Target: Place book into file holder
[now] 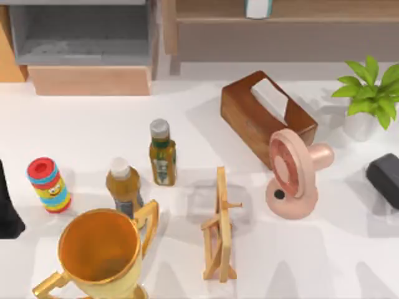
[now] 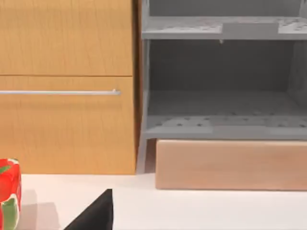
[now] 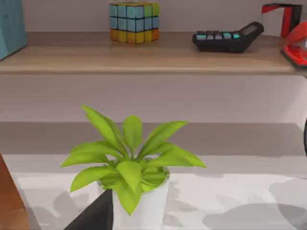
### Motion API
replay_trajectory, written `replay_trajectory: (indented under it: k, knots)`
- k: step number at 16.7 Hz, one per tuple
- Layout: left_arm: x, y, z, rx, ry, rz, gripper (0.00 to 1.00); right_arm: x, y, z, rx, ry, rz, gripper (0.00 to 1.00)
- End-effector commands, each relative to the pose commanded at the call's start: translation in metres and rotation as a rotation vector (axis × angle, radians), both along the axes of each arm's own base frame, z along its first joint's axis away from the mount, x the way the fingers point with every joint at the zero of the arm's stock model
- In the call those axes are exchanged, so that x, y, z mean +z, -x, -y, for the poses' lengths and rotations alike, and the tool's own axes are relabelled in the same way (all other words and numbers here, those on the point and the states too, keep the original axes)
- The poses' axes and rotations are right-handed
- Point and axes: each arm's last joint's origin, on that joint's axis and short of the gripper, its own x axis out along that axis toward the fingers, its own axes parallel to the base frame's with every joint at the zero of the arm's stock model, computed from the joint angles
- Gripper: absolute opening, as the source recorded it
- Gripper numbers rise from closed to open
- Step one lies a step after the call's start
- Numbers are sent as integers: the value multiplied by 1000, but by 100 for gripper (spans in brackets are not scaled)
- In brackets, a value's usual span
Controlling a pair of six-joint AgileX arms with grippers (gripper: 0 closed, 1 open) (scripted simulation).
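Top view cuts the book [image 1: 257, 7] off on the shelf [image 1: 287, 12], far right of the file holder [image 1: 81, 40]; jaw states unreadable.

The file holder [image 1: 87, 40] stands at eleven o'clock on the table [image 1: 93, 124], the shelf [image 1: 280, 25] at one o'clock, the tissue box [image 1: 265, 115] behind the fan [image 1: 293, 174], and the plant [image 1: 368, 93] at three o'clock.

I can't read any words or numbers here. The green bottle [image 1: 162, 153] has a label, and the calculator [image 3: 227, 37] has keys, but both are too small to make out.
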Motion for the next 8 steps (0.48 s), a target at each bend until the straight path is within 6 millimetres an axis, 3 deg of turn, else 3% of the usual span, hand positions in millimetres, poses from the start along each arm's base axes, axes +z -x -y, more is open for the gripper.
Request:
replay_trajectory:
  k: [4,8]
  knots:
    - [9,0,1,-4,3,11,100,0,0,0,0,0,0,100]
    - [58,-6,8,-20,15,53,100,0,0,0,0,0,0,100]
